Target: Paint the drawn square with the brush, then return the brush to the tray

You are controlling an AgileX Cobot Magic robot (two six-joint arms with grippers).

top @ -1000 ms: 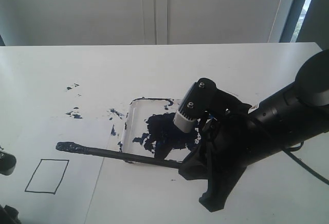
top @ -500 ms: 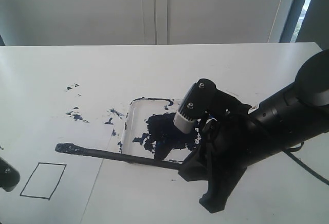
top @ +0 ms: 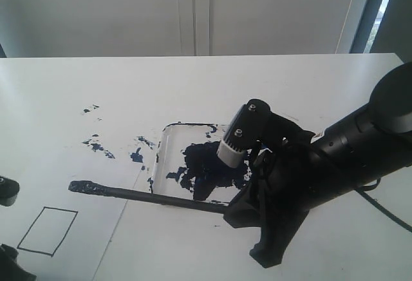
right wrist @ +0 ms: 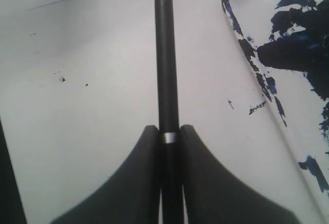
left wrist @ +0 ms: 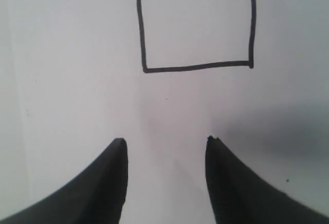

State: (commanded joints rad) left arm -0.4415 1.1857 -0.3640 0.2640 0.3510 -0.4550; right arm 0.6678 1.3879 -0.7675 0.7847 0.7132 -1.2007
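Note:
The drawn square (top: 47, 231) is a blank black outline on white paper at the front left; in the left wrist view the square (left wrist: 198, 23) lies just ahead of my open left gripper (left wrist: 165, 141), which holds nothing. One of its fingers (top: 5, 191) shows at the left edge. My right gripper (top: 232, 207) (right wrist: 168, 129) is shut on the handle of the brush (top: 148, 195) (right wrist: 166, 54). The brush reaches left across the front corner of the paint-blotched tray (top: 168, 126) (right wrist: 293, 116). Its dark tip is to the upper right of the square, apart from it.
Dark paint specks (top: 96, 144) dot the table behind the square. The sheet's edge (top: 119, 223) runs diagonally between square and tray. The bulky right arm (top: 335, 165) covers the tray's right side. A wall stands behind the table's far edge.
The paper with the square has slid toward the front left, and the left gripper's finger has shifted at the left edge. The right gripper and brush have stayed put.

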